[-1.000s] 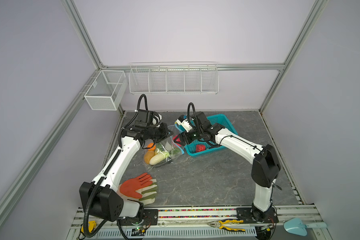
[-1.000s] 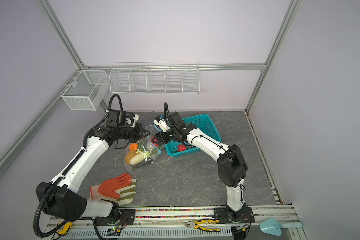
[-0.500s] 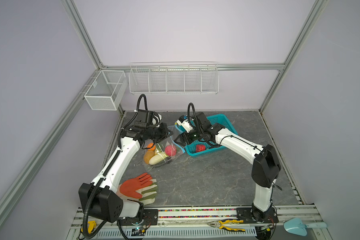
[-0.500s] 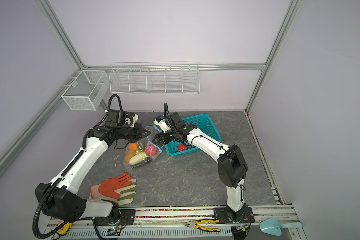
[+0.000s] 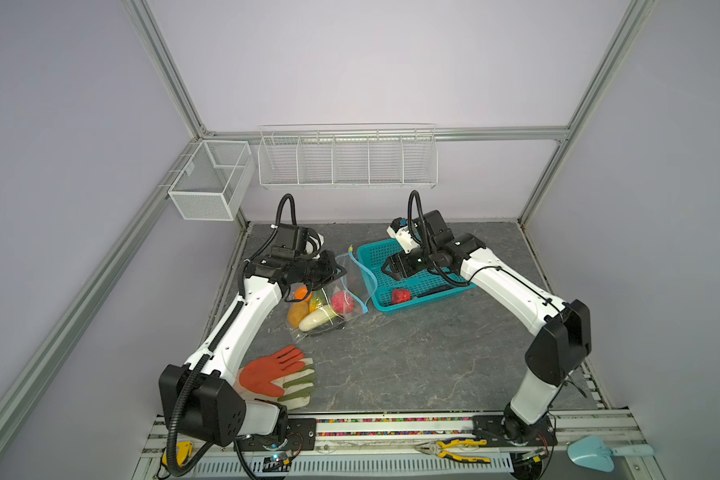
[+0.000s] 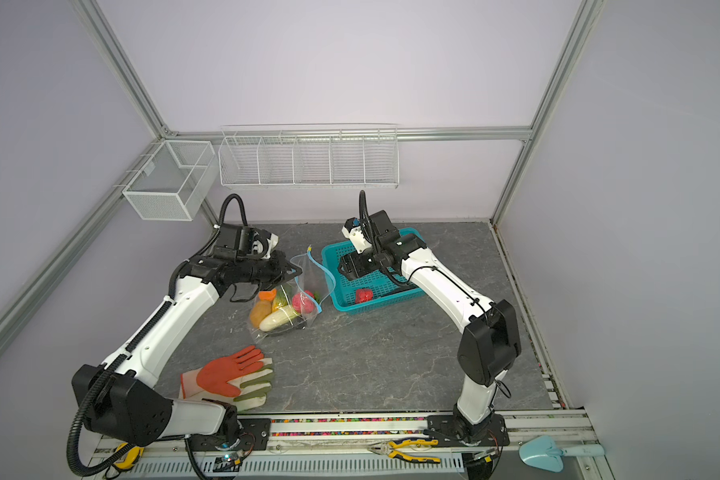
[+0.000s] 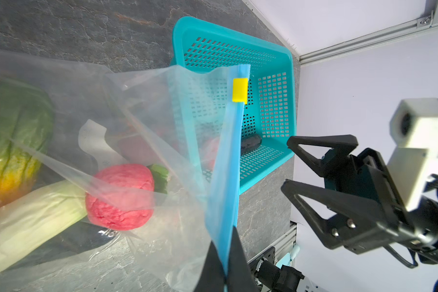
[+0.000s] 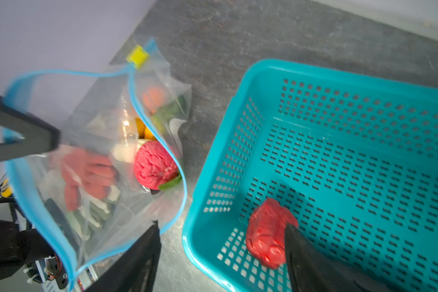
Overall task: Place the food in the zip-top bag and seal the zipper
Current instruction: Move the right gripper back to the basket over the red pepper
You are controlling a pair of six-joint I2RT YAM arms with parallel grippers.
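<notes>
One red food piece (image 8: 266, 232) in basket (image 8: 213, 177), left gripper (image 7: 223, 237) pinching zipper (image 7: 228, 161)

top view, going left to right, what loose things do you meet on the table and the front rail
work gloves → zip-top bag → teal basket → yellow-handled pliers → light-blue trowel

My zip-top bag (image 7: 162, 141) is clear, glossy, crinkled plastic, and its zipper (image 7: 228, 161) is a smooth light-blue plastic strip. The basket (image 7: 235, 34) is shiny teal perforated plastic. The pink-red food (image 7: 119, 197) looks matt and rough, wrinkled all over. The table (image 5: 412, 357) is matt grey, stone-like. My right gripper (image 7: 287, 163) has matt black plastic fingers (image 7: 314, 202).
</notes>
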